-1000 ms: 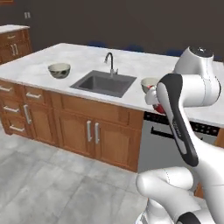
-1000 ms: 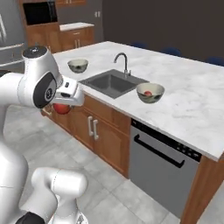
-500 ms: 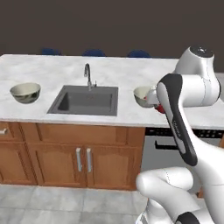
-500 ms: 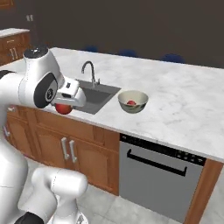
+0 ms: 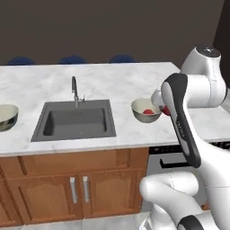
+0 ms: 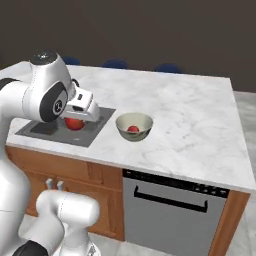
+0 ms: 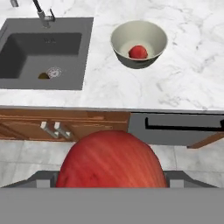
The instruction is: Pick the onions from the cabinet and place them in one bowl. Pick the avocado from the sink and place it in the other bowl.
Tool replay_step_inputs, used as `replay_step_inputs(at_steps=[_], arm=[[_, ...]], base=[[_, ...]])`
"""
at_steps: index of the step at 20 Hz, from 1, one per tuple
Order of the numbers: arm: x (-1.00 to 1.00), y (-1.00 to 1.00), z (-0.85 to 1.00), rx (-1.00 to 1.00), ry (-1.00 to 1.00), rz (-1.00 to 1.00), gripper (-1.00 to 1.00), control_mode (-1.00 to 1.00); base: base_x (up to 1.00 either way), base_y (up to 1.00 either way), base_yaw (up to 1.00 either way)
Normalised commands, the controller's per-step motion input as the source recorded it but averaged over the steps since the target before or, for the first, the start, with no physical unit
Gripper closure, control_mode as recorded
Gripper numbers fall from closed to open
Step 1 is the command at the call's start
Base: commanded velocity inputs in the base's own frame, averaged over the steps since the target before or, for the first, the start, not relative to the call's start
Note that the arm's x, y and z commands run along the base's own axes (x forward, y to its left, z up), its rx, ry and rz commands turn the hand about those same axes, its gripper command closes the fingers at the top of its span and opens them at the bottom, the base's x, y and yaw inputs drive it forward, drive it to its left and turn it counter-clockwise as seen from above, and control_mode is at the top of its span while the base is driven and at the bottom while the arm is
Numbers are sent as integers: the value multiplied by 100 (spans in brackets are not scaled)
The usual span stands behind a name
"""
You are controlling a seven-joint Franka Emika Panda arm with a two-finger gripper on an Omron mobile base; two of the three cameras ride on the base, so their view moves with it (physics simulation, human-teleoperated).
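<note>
On the left of the marble bench [image 5: 121, 83], one bowl [image 5: 6, 117] sits at the edge beside the dark sink [image 5: 74, 120], where a small dark avocado [image 7: 43, 75] lies by the drain. Right of the sink, open marble surrounds the second bowl [image 6: 134, 126], which holds a glossy red onion [image 7: 138, 52]. An apple [image 7: 111, 161], red and faintly streaked, sits gripped between the fingers [image 7: 44, 177], out over the floor before the bench's front edge.
</note>
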Motion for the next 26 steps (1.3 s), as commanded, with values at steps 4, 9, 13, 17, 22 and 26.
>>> replay_step_inputs(at_steps=[4,9,13,17,22,26], arm=[[0,0,0,0,0,0,100,100],[0,0,0,0,0,0,100,100],[0,0,0,0,0,0,100,100],[0,0,0,0,0,0,100,100],[0,0,0,0,0,0,100,100],[0,0,0,0,0,0,100,100]], base=[[52,0,-21],[54,0,-21],[48,0,-22],[39,0,-21],[46,0,-20],[34,0,-9]])
